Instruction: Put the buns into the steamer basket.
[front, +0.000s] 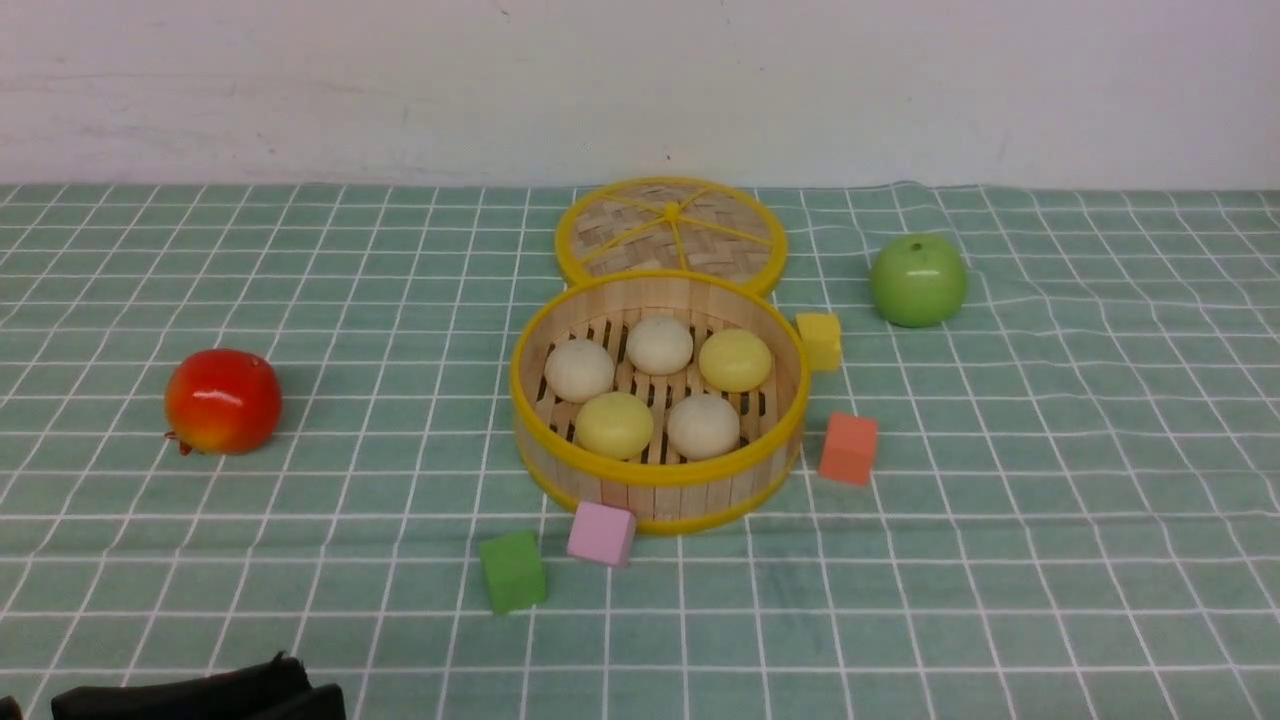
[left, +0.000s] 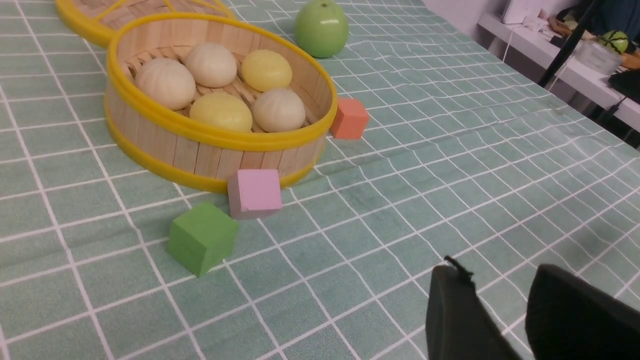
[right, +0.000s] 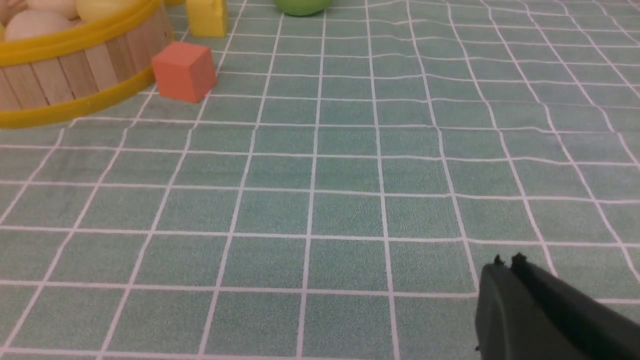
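The steamer basket (front: 655, 472) stands at the middle of the table and holds all five buns: three off-white (front: 579, 369) (front: 659, 344) (front: 703, 425) and two pale yellow (front: 735, 359) (front: 614, 424). The basket (left: 200, 150) and its buns (left: 220, 111) also show in the left wrist view. My left gripper (left: 500, 274) is open and empty, high over the cloth, well short of the basket on the near side. My right gripper (right: 507, 264) is shut and empty over bare cloth to the right of the basket (right: 75, 75). In the front view only a black part of the left arm (front: 200, 695) shows.
The flat woven lid (front: 670, 225) lies behind the basket. A red apple (front: 222, 400) sits at the left and a green apple (front: 918, 280) at the back right. Yellow (front: 819, 340), orange (front: 849, 448), pink (front: 601, 533) and green (front: 512, 571) cubes lie around the basket.
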